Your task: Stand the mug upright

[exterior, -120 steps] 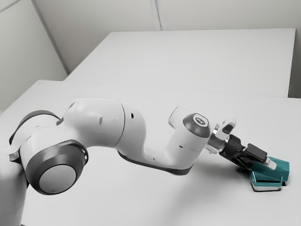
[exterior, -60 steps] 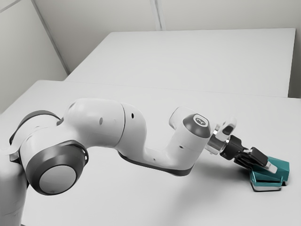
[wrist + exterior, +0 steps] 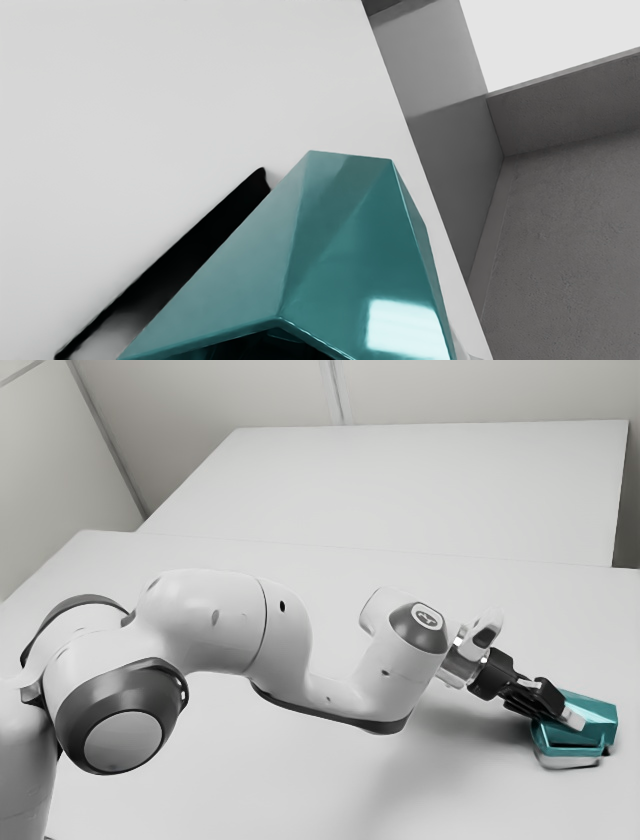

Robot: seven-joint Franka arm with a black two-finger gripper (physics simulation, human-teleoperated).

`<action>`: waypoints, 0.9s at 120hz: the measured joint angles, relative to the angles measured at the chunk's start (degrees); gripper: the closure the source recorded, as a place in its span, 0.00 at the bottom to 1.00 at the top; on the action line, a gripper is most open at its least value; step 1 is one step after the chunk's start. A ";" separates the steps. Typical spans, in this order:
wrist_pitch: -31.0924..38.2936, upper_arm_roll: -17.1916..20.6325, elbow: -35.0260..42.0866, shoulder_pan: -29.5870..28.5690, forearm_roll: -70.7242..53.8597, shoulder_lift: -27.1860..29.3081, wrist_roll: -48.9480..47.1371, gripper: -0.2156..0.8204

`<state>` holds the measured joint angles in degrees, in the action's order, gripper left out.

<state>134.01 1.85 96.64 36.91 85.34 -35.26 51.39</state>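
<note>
Mug, teal, faceted, glossy (image 3: 596, 710): lower right of the exterior frame, lying on its side on the white table (image 3: 450, 780); turned slightly since the earlier frame. My black gripper (image 3: 572, 718): overlapping the mug in that view, a touch lower than before; spread or pinching, I cannot tell. Wrist view adds: dark mouth toward me, rim partly cut off; black shadow (image 3: 200, 245) alongside. Handle: hard to make out.

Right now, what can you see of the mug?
The mug is teal and glossy, with flat facets and a bright reflection on one. It lies on its side on the table, not upright, its dark mouth toward the gripper. The gripper overlaps it in the exterior view; whether they touch, I can't tell.
</note>
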 joint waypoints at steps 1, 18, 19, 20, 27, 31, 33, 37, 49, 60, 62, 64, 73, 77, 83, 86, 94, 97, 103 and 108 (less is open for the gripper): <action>0.01 0.00 0.00 0.00 -0.01 0.02 0.00 0.94; 0.15 -0.02 -0.02 0.05 -0.43 0.79 -0.05 0.96; 0.16 -0.02 -0.01 0.04 -0.47 0.89 -0.05 0.96; 0.17 -0.03 -0.01 0.03 -0.51 1.02 -0.06 0.96; 0.22 -0.06 0.03 0.01 -0.80 2.18 -0.10 0.96; 0.25 -0.07 0.05 -0.03 -0.96 3.05 -0.12 0.96; 0.26 -0.07 0.07 -0.05 -1.04 3.53 -0.14 0.96; 0.30 -0.10 0.21 -0.09 -1.25 4.50 -0.18 0.96; 0.57 -0.34 1.36 -0.58 -2.28 7.82 -0.38 0.97; 0.81 -1.14 2.71 -1.28 -5.63 11.10 -1.04 0.97; 0.85 -1.22 3.01 -1.58 -6.97 11.89 -1.33 0.97; 0.88 -1.29 3.34 -1.90 -8.36 12.64 -1.66 0.97; 0.98 -1.44 6.14 -3.99 -15.06 16.57 -3.40 0.97; 1.02 -1.46 7.92 -4.96 -17.70 18.40 -4.19 0.97; 1.06 -1.48 9.96 -6.27 -22.35 20.87 -5.58 0.97; 0.98 -1.48 10.59 -6.98 -25.36 22.08 -6.44 0.97; 0.64 -1.48 12.17 -8.72 -33.24 24.75 -8.90 0.97; 0.36 -1.49 12.66 -9.34 -35.98 25.52 -9.85 0.97; -0.60 -1.61 13.18 -10.71 -41.91 26.88 -11.93 0.97; -1.77 -2.12 13.37 -11.61 -46.82 27.92 -13.74 0.97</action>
<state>132.24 -0.28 110.00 25.31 38.52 -7.34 37.65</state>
